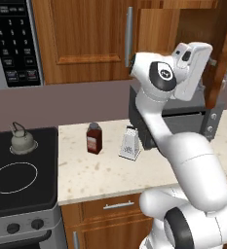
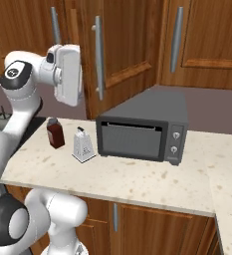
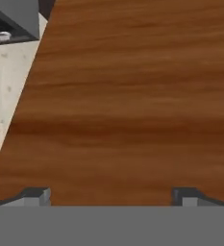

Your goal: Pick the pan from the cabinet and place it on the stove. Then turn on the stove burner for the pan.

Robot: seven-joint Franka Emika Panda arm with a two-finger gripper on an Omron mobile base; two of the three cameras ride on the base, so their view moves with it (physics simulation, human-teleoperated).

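The pan is hidden. My gripper (image 3: 111,196) is open, its two dark fingertips (image 3: 36,194) set wide apart with nothing between them, close up against brown wood. The raised white hand (image 1: 193,68) is level with the brown cabinet (image 1: 85,39), beside its swung-out door (image 2: 127,50) with the long silver handle (image 2: 98,55). The black glass stove (image 1: 37,194) lies low at the left. Its large white-ringed stove burner (image 1: 13,177) is bare, and round black knobs (image 1: 12,227) line the steel front.
A small grey kettle (image 1: 22,141) stands on the back of the stove. On the speckled counter (image 1: 100,180) are a dark red bottle (image 1: 94,138), a steel grater (image 1: 129,144) and a grey toaster oven (image 2: 142,132). A microwave (image 1: 12,44) hangs above the stove.
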